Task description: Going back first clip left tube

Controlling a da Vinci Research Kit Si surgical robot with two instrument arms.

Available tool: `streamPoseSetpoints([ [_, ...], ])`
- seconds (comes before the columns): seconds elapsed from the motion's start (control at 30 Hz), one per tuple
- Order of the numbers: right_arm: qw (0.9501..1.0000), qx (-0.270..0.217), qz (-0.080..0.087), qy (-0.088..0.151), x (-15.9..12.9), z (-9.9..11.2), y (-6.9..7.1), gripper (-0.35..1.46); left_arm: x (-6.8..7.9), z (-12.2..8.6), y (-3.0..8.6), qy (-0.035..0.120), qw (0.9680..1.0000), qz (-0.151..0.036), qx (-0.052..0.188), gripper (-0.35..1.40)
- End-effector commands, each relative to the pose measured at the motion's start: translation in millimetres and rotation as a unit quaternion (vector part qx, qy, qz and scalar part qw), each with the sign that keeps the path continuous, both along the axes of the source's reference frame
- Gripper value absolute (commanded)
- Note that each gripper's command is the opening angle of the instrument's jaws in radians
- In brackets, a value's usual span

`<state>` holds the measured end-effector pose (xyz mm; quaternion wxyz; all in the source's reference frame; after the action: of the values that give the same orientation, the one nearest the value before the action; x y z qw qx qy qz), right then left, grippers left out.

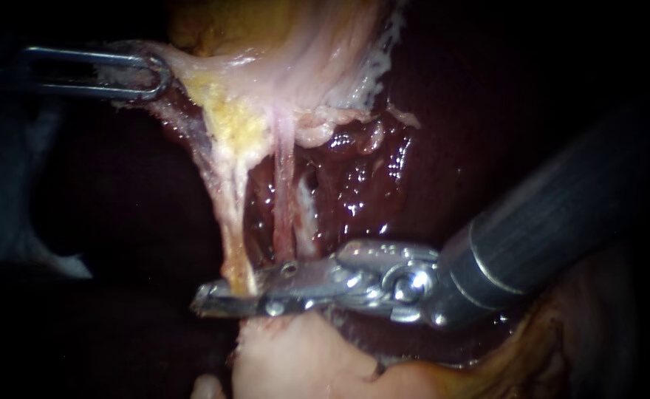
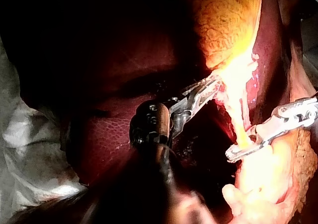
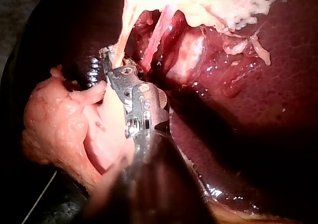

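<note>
The left tube (image 1: 233,229), pale and yellowish, runs down from the gallbladder (image 1: 266,66) to my right instrument (image 1: 203,303). Its slim jaws lie across the tube's lower end and appear open around it. I cannot make out a clip on the tube. Beside it, the pink right tube (image 1: 284,199) ends just behind those jaws. In the left wrist view the right instrument (image 2: 231,156) shows the tube between its two jaws. My left instrument (image 1: 155,74) is shut on pale gallbladder tissue at the upper left and holds it taut. The right wrist view shows the right instrument (image 3: 107,55) at the tube's base.
Dark red liver (image 1: 384,177) lies wet and glistening behind both tubes. A pale pink lump of tissue (image 1: 288,362) sits directly under the right instrument's jaws. The right instrument's thick dark shaft (image 1: 561,199) crosses the right side.
</note>
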<state>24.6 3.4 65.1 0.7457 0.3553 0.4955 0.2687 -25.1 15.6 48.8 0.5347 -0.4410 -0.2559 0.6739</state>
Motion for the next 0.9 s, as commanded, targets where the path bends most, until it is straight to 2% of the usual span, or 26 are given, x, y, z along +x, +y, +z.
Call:
streamPoseSetpoints([
  [0.03,1.0000,0.001,-0.001,0.001,-0.1,0.0,0.0,-0.35,0.0,0.0,0.0,0.000,1.0000,0.000,0.000,-0.35],
  [0.1,0.9999,0.006,-0.004,0.007,0.0,0.0,0.0,-0.30,0.0,0.0,0.0,0.000,1.0000,0.000,0.000,-0.35],
  [0.2,0.9997,0.003,0.001,0.022,0.2,0.1,0.0,0.26,0.1,0.0,0.0,0.000,1.0000,0.000,0.000,-0.35],
  [0.27,0.9997,0.003,0.003,0.025,0.5,0.1,0.1,0.39,0.1,0.0,0.0,0.000,1.0000,0.000,0.000,-0.35],
  [0.4,0.9995,-0.011,0.001,0.031,0.5,0.3,0.0,0.43,0.1,0.0,0.0,0.000,1.0000,0.000,0.000,-0.35],
  [0.5,0.9983,-0.049,0.002,0.033,0.3,0.6,0.2,0.45,0.1,0.0,-0.1,0.000,1.0000,0.000,0.000,-0.35],
  [0.77,0.9907,-0.132,0.011,0.030,-1.6,1.5,1.4,0.48,0.2,0.0,-0.1,0.000,1.0000,0.000,0.000,-0.35],
  [0.9,0.9873,-0.156,0.004,0.033,-3.0,1.4,1.6,0.48,0.3,0.0,-0.1,0.000,1.0000,0.000,0.000,-0.35],
])
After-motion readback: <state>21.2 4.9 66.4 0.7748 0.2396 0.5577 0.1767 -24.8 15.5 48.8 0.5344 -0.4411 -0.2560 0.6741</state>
